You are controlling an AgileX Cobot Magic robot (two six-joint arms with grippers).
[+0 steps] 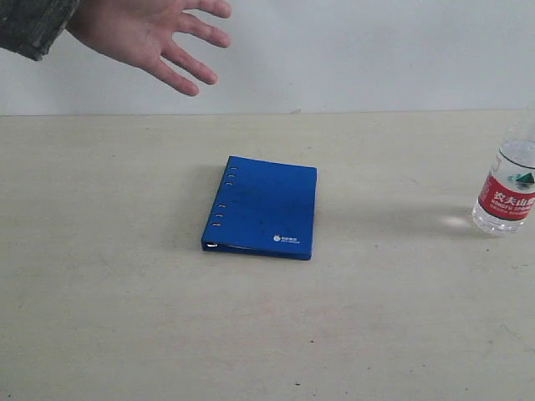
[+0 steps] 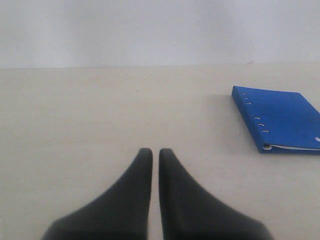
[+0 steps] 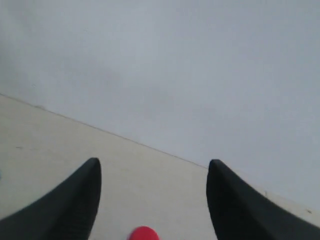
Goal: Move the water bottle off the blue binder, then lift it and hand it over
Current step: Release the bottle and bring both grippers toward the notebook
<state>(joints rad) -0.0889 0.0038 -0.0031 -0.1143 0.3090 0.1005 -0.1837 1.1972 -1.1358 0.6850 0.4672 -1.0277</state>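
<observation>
Right pincer (image 3: 152,167) stands part open with nothing gripped. The bottle's red cap (image 3: 143,233) peeks up between its two fingers, well below them. The bottle (image 1: 506,194) stands upright on the table (image 1: 125,317), clear of the binder (image 1: 262,207) and well apart from it, so by the look of it the first step is done. Those jaws read as either just letting go or lined up over the cap.

Left pincer (image 2: 151,152) is shut tight on nothing, some way above bare table. The binder lies flat ahead of it and off to one side, not touching, with the slotted spine towards it. A good place to wait, I'd say: the binder is the next thing to lift.

A person's hand (image 1: 150,38) hangs open in the air beyond the binder, fingers spread, surely waiting for the hand-over.

The table is pale, matte and plain. A flat binder lying flush on it gives little edge to get under. Behind it there is just a bare whitish wall (image 1: 376,50).
</observation>
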